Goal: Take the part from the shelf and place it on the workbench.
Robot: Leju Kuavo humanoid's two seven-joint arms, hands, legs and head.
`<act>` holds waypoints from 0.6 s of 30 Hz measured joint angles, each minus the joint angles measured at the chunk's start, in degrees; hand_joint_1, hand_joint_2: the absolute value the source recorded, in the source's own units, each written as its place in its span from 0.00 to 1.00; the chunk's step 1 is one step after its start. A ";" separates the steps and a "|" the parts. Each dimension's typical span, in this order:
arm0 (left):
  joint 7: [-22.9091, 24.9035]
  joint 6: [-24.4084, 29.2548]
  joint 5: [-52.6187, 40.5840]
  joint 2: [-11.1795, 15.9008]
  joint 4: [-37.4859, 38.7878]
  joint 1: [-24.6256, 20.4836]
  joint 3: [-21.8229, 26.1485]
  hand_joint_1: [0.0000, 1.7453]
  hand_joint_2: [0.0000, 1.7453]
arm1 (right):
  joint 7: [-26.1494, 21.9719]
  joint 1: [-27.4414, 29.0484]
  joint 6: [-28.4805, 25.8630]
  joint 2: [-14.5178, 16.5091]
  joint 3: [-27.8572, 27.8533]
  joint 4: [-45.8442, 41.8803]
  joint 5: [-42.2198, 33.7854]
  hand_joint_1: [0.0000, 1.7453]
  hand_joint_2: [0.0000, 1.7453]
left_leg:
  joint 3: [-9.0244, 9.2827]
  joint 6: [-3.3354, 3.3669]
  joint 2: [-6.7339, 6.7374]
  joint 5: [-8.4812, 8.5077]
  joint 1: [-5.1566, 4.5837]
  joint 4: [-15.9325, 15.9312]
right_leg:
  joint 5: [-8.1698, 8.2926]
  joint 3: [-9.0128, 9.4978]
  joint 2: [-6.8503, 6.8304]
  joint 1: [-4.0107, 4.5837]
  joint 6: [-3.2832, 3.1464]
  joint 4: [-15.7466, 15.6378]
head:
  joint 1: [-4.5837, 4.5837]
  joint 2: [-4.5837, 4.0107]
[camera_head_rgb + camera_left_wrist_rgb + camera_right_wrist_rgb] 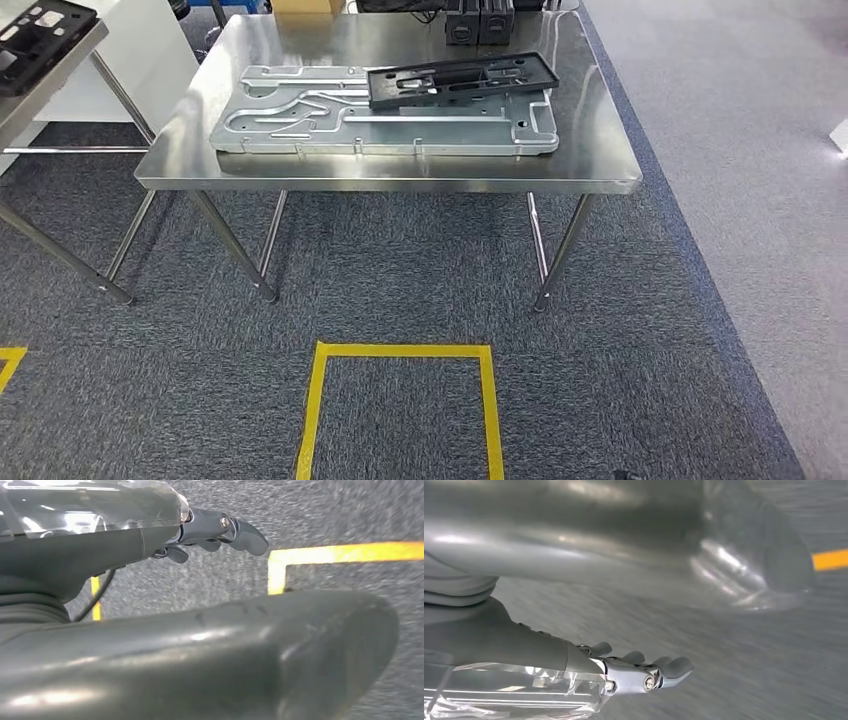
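head view: steel workbench straight ahead at 12 o'clock, with a black plastic part lying flat on a larger stamped metal plate, toward the plate's 1-2 o'clock corner. Reads like the placing is done, or this is a part from another cycle, can't tell which. At 10 o'clock a shelf edge carries another black part, so a pick may remain. Two dark boxes at the bench's far edge, 12-1 o'clock. Floor is grey carpet, yellow tape square at 6 o'clock, smoother grey flooring along 3 o'clock. left wrist view: left hand hangs over carpet, fingers loosely curled, nothing in them; yellow tape below. Big grey blurred body in the foreground, can't identify it. right wrist view: right hand same story, fingers lightly curled in, holding nothing, carpet motion-blurred, strip of yellow tape at the frame edge. Judgement: both arms down and empty, robot standing back from the bench, either between cycles or finished
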 joint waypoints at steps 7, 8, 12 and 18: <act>0.78 -0.04 -1.23 0.37 -0.06 -0.63 -1.31 0.00 0.00 | 14.03 -0.80 -0.23 3.24 0.15 6.61 6.93 0.00 0.00 | 17.15 2.48 -3.20 2.80 -0.73 -17.37 | 5.12 -5.54 2.67 0.47 0.95 0.73 | 0.00 0.00; 0.94 -0.10 -1.47 0.39 -0.07 -0.82 -1.43 0.00 0.00 | 15.69 -0.86 0.28 3.39 0.64 7.05 8.22 0.00 0.00 | 18.07 2.74 -3.10 2.32 -0.89 -19.20 | 5.85 -5.68 2.95 0.48 1.34 0.52 | 0.00 0.00; 1.27 -0.25 -2.03 0.16 0.00 -1.01 -1.90 0.00 0.00 | 19.64 -0.79 0.52 3.45 2.52 8.27 11.28 0.00 0.00 | 15.98 4.06 -1.86 4.95 -0.59 -19.71 | 1.77 -7.17 1.16 0.31 2.36 3.53 | 0.02 0.00; 1.15 -0.17 -2.24 0.15 0.00 -0.78 -2.54 0.00 0.00 | 17.63 -1.22 -0.85 3.45 5.07 8.70 14.18 0.00 0.00 | 9.18 3.92 0.32 9.04 -0.80 -18.06 | -3.02 -6.76 -0.57 0.01 3.29 17.72 | 0.02 0.00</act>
